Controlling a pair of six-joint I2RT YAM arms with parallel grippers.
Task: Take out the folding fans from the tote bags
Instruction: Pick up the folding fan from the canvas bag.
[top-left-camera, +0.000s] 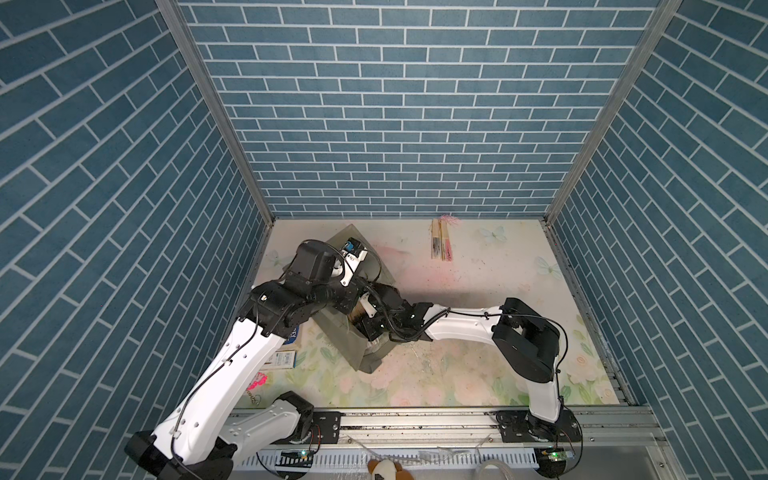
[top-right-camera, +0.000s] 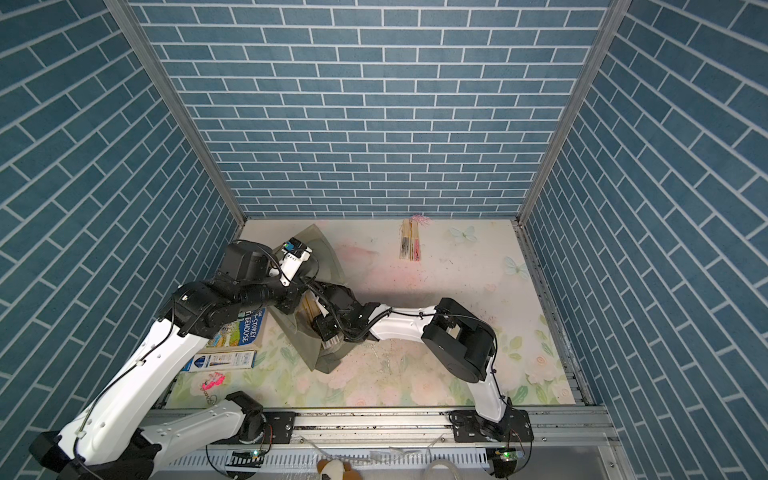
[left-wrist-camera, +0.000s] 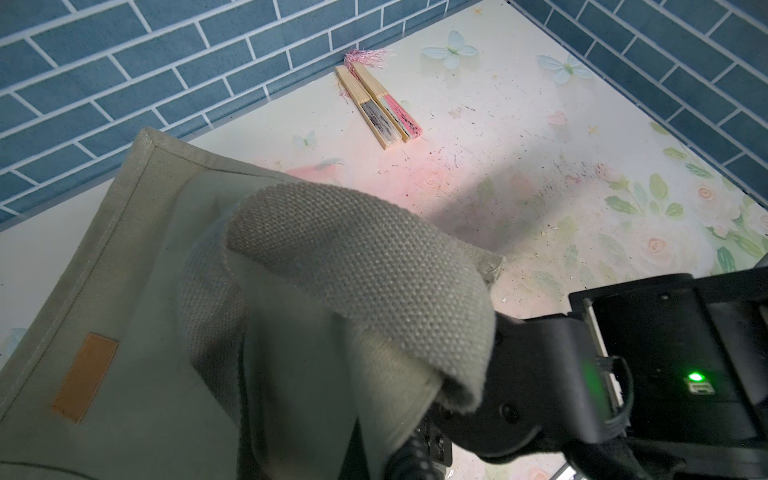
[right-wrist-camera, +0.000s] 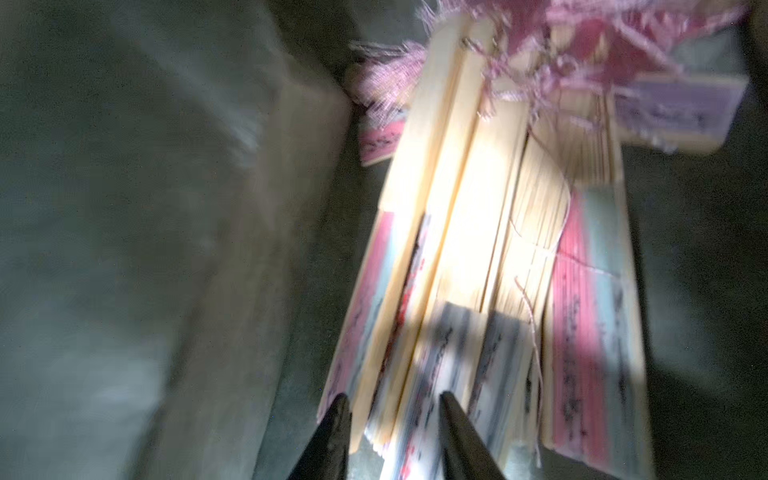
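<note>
Flanking a floral tabletop (top-left-camera: 478, 291), blue-brick walls (top-left-camera: 395, 124) enclose the tote (top-left-camera: 357, 349); left claw (top-left-camera: 360, 291) closed, right claw (right-wrist-camera: 392, 419) half-open astride fans (right-wrist-camera: 478, 232).

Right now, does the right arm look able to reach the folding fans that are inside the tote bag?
Probably yes. Its fingers are inside the tote bag, spread at the near ends of the folding fans, with no fabric between. The view is blurred, so contact is unclear.

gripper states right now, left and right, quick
left gripper: shut, apparently pinching the tote bag fabric.
right gripper: jaws astride a folding fan; grip cannot be told.
</note>
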